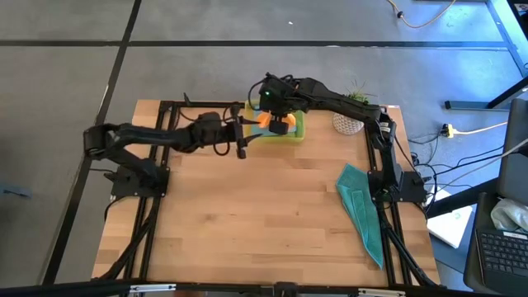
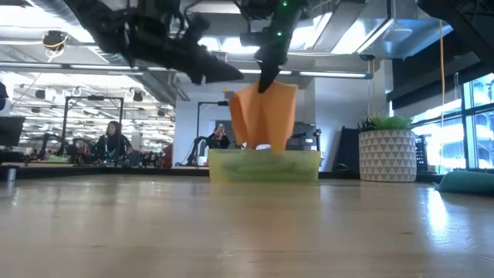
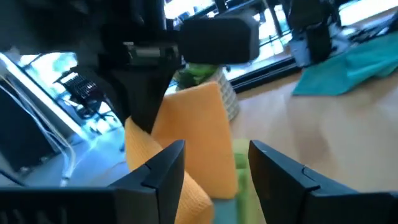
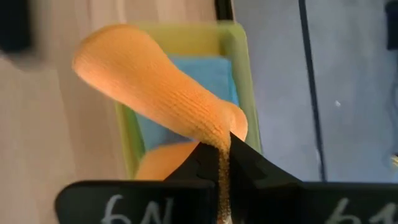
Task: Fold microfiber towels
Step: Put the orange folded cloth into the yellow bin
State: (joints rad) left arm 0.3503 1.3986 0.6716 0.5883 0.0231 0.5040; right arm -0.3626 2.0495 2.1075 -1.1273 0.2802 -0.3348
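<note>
An orange microfiber towel (image 2: 266,116) hangs above the yellow tray (image 2: 305,166) at the table's far middle, with my right gripper (image 4: 222,146) shut on its top. A folded blue towel (image 4: 202,78) lies in the tray under it. My left gripper (image 3: 214,149) stands open just left of the hanging towel, pointing roughly level toward it, and its fingers touch nothing. A teal towel (image 1: 361,206) lies loosely bunched on the table at the right. My right gripper pinches a bunched upper part of the orange towel (image 4: 219,134) between its two fingers; how many layers, I cannot tell. The fingers come from above, slanting down. The towel hangs slack below them, and its lower end (image 4: 158,163) hangs free at about the tray's rim.
A white patterned plant pot (image 1: 348,124) stands at the far right, close to the tray. The teal towel lies beside the right arm's base (image 1: 404,186). Bare wooden tabletop (image 1: 256,214) fills the near half.
</note>
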